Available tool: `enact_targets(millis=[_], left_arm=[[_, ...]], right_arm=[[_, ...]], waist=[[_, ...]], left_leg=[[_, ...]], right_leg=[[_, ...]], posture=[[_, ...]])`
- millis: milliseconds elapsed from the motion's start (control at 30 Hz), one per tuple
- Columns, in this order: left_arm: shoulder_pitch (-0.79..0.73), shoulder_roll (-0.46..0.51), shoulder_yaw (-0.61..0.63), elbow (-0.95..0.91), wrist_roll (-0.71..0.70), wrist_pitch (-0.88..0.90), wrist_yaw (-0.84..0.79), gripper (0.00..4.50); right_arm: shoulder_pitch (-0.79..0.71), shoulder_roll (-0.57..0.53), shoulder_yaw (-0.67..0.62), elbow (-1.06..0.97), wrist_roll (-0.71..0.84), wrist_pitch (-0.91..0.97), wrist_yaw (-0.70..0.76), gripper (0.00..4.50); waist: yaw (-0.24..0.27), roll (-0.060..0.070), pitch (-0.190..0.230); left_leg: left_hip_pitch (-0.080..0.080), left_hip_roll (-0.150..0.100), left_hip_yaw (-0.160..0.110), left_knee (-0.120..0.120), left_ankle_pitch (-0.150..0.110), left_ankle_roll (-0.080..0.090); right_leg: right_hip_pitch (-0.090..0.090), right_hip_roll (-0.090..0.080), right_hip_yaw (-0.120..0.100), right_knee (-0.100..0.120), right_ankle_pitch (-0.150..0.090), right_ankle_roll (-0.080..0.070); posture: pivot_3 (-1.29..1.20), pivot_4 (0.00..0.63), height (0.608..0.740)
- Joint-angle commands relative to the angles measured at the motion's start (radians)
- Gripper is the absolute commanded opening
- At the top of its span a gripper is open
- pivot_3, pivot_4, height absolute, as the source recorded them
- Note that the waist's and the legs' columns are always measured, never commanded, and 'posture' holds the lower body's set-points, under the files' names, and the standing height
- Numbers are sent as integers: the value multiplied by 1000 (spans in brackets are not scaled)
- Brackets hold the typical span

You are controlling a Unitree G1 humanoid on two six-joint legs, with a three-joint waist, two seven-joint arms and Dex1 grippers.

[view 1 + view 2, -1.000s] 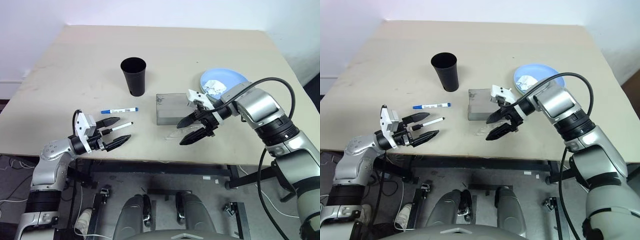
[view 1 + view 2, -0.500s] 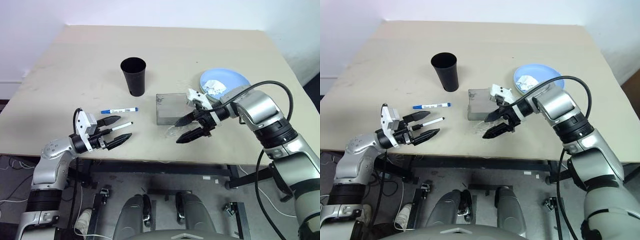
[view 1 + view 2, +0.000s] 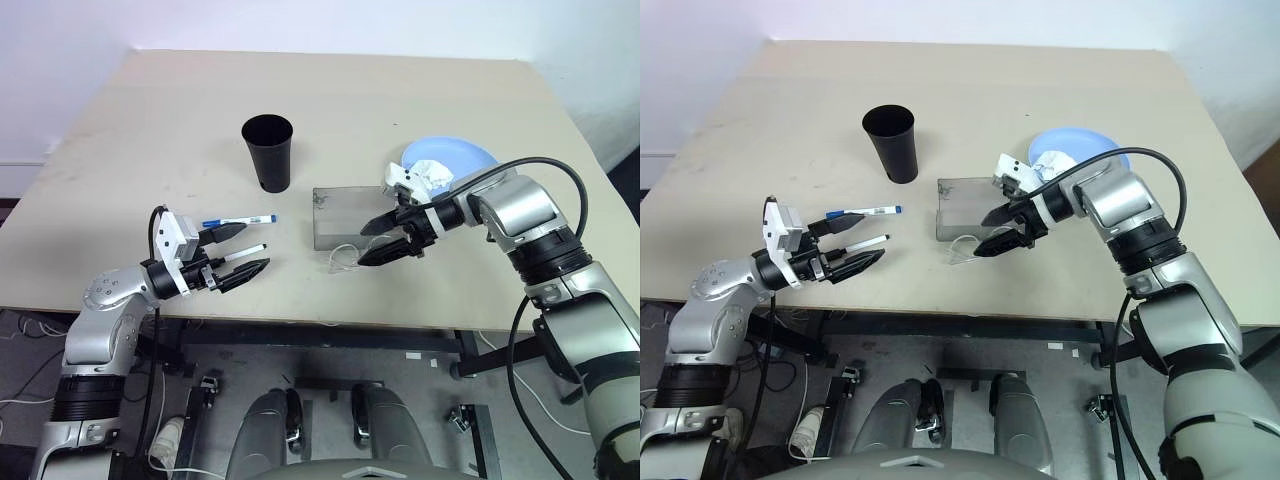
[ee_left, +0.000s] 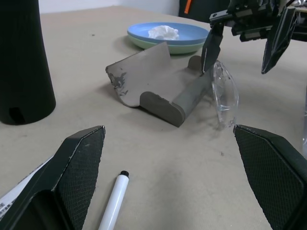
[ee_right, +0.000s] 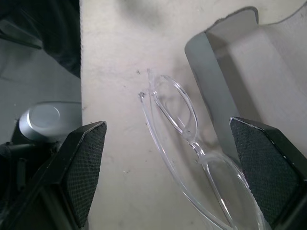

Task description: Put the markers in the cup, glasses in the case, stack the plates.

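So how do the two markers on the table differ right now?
The blue-capped white marker carries blue print on its barrel; the black-capped white marker looks plain. The blue-capped one lies farther back, toward the tall black plastic cup; the black-capped one lies nearer the table edge, between the open left hand's fingers. Both lie flat on the table, untouched.

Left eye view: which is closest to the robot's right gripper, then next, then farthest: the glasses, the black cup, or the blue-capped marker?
From the right gripper:
1. Glasses, just beside its fingertips, near the table's front edge.
2. Black cup, farther back and left.
3. Blue-capped marker, far left, by the other gripper.
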Motion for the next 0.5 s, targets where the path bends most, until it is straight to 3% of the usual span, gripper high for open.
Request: enact_targets(millis=[33, 500], left_arm=[[-8, 6, 6, -47, -20, 4, 7, 4500], [-8, 5, 7, -58, -20, 13, 15, 4500]], right_arm=[[8, -2, -2, -25, -20, -20, 2, 4322], [78, -95, 10, -217, -6, 49, 92, 4322]], waist=[[0, 0, 0], [1, 0, 0]], left_leg=[[0, 0, 0, 0, 0, 0], [0, 0, 0, 0, 0, 0]], right_leg=[[0, 0, 0, 0, 0, 0], [0, 0, 0, 0, 0, 0]], posture=[[0, 150, 710], [0, 150, 710]])
